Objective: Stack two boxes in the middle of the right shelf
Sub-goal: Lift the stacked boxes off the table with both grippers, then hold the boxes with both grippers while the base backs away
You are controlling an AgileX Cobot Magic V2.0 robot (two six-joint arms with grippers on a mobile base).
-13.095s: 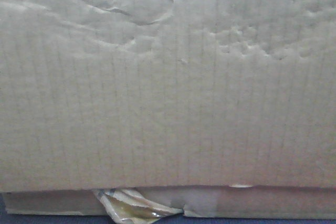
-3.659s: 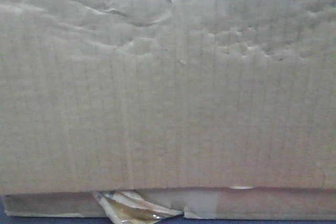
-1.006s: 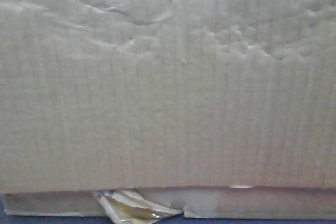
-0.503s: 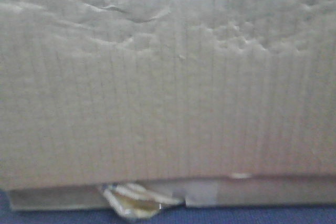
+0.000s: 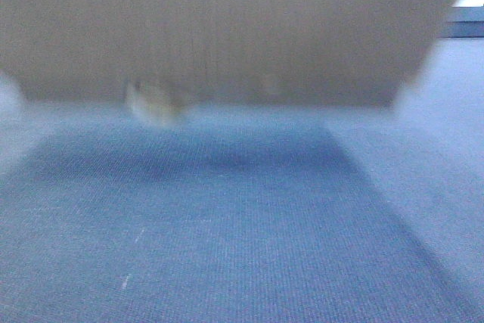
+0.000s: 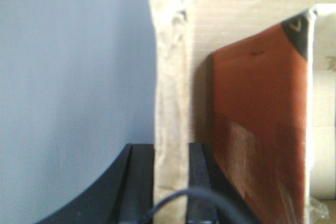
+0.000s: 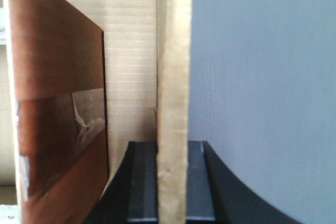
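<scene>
A tan cardboard box (image 5: 227, 28), blurred, fills the top of the front view and hangs above the floor. A scrap of yellowish tape (image 5: 155, 102) dangles at its lower edge. I cannot tell the two boxes apart in the blur. My left gripper (image 6: 170, 182) is shut on an upright cardboard wall edge (image 6: 170, 93). My right gripper (image 7: 173, 182) is shut on the opposite wall edge (image 7: 174, 77). Brown sides of a smaller inner box with clear tape show in the left wrist view (image 6: 257, 129) and in the right wrist view (image 7: 52, 103). The steel shelf is out of view.
Blue carpet (image 5: 227, 225) spreads under the box, with a darker shadow directly below it. A pale object with a dark band (image 5: 469, 5) shows at the far top right. Plain blue-grey background lies beside each gripper.
The cardboard face that filled the front view has risen fast towards the top of the frame, uncovering the blue carpet. The tape scrap rose with it.
</scene>
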